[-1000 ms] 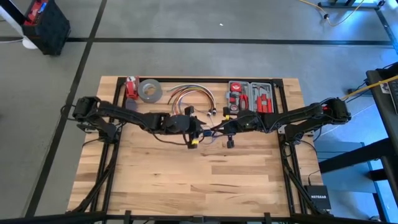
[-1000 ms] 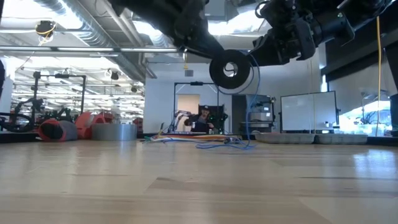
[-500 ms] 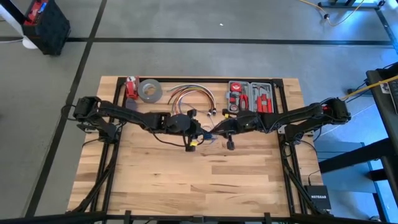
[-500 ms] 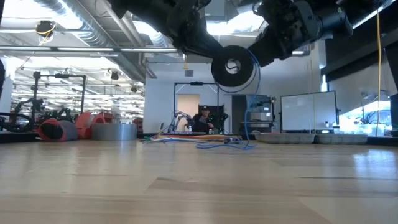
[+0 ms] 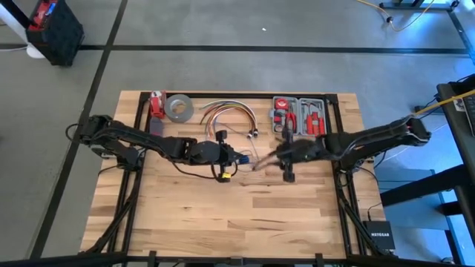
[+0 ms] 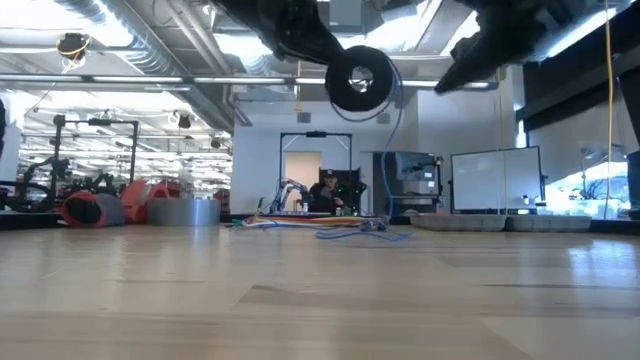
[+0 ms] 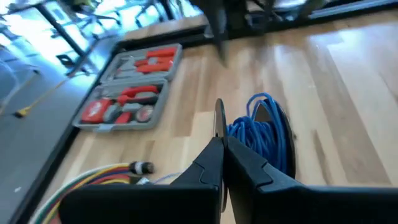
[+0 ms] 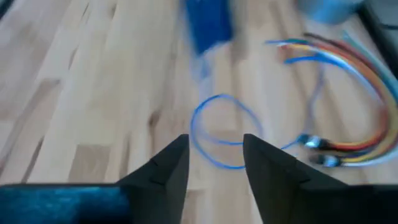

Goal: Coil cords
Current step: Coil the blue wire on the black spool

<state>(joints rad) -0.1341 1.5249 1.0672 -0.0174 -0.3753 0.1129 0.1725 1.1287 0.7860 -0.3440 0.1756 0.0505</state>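
The left gripper (image 7: 222, 144) is seen above the middle of the table (image 5: 223, 215), its fingers pressed together on the rim of a dark spool (image 7: 273, 134) onto which the cords (image 7: 258, 134) are wound in blue turns. In the low view the spool (image 6: 358, 78) is held clear of the wood, with a strand of cord hanging down from it. The right gripper (image 8: 216, 152) is held just beside it, toward the right, with its fingers spread apart and nothing between them; a loose blue loop of cord (image 8: 221, 127) lies on the boards beyond them. Toward the far edge, an arched cable bundle (image 5: 226, 111), a tape roll (image 5: 178, 108) and an open tool case (image 5: 298, 115) are set well apart from both grippers.
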